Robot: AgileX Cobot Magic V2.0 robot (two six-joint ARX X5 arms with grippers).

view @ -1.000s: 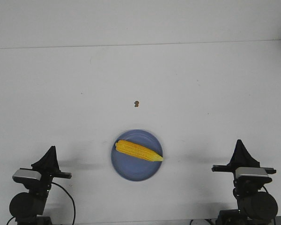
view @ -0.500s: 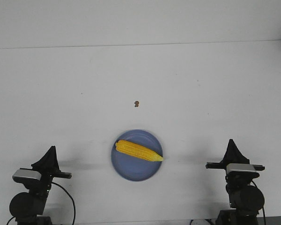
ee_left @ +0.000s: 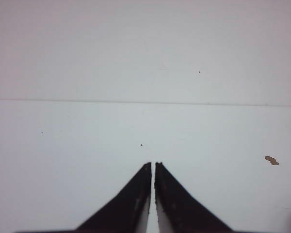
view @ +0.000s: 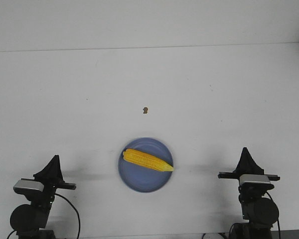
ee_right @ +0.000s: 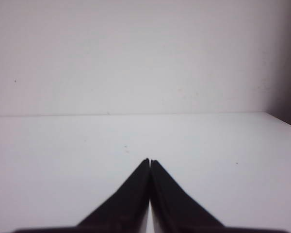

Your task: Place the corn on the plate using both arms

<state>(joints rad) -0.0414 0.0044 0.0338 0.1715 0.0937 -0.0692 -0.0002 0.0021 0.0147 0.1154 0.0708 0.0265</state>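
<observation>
Lying diagonally across the plate (view: 145, 183), the corn (view: 147, 160) has its blunt end toward the plate's far-left rim and its pointed tip at the right rim, barely overhanging it; the cob is about as long as the plate is wide, so only a slanted seating keeps nearly all of it supported, and by this layout the placement appears complete. The plate sits on the white table (view: 214, 89) between the two arms, near the robot's edge, with a small brown speck (view: 145, 110) lying well apart on the far side. Both arms stand low at the near corners, well clear of the plate, a posture consistent with parking after release. The left gripper (ee_left: 153, 165) shows its jaws drawn to a hairline slit, holding and touching nothing, above bare table. The right gripper (ee_right: 149, 161) has its tips meeting, likewise empty. Neither wrist camera has the corn in sight, and only the left one catches an edge of the plate
</observation>
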